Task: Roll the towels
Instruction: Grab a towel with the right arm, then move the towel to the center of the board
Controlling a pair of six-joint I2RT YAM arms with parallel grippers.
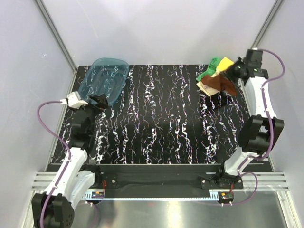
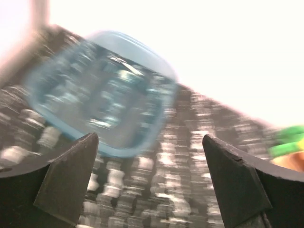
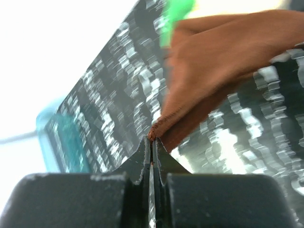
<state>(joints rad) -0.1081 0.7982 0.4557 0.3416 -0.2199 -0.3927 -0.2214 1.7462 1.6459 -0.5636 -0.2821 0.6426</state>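
- Fingers (image 3: 140, 159) of your R gripper (image 3: 151, 138) are pressed tight together, pinching the hemmed edge of the rust-brown towel (image 3: 213, 61). Only a sliver of cloth shows btwn the tips.
- From that pinch the brown cloth stretches up and away to the right in the R wrist view, w/ a fold running along its underside.
- From the top view you'll see the same towel as a dark brown flap right under the gripper, draped on the near side of a small heap.
- Green towel (image 1: 213, 64) and pale yellow towel (image 1: 225, 62) sit in that heap too, touching each other. Green is on the far-left side, yellow just beside it.
- Heap is at the far-right corner of the table (image 1: 166, 118). All 3 towels are crumpled, none rolled.
- Yellow towel's print is too small to make out from above.
- R arm runs up along the table's right edge to reach that corner.
- Your L gripper (image 1: 99, 100) has its fingers (image 2: 71, 175) spread wide, gripping nothing.
- It sits just at the near edge of the tray (image 1: 110, 60). It isn't touching the rim.
- Tray is see-through teal plastic at the far-left corner, well apart from the towels.
- Both wrist views are blurred.
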